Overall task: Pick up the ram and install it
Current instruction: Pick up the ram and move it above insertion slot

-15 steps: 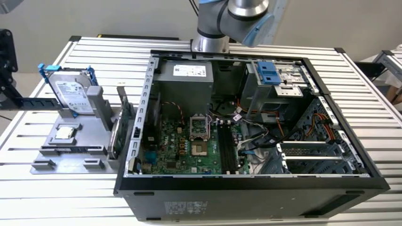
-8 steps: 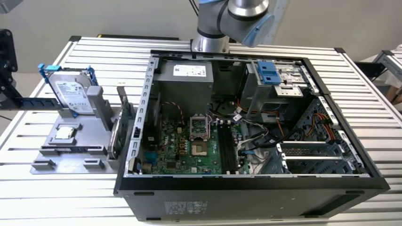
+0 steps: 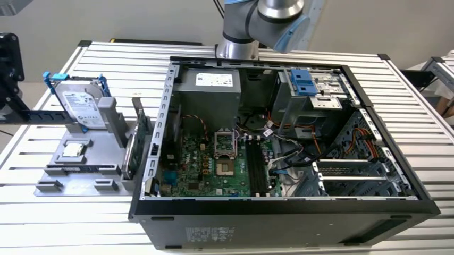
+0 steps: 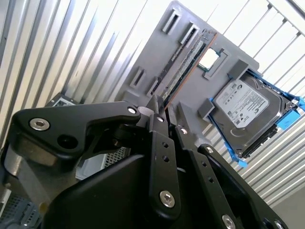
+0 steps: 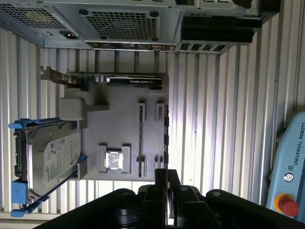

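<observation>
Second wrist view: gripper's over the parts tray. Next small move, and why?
Probably lift the ram and carry it toward the computer case. The ram sits in the closed gripper, and hangs clear of the grey tray.

The tabletop [image 3: 106,58] is a silver surface of parallel ribbed slats (the grooves run side to side in the exterior view). Two things rest directly on it: an open computer case [image 3: 284,226], its inside facing up, and a flat grey holder plate [image 3: 71,175] just beside the case, on the exterior view's left.
</observation>
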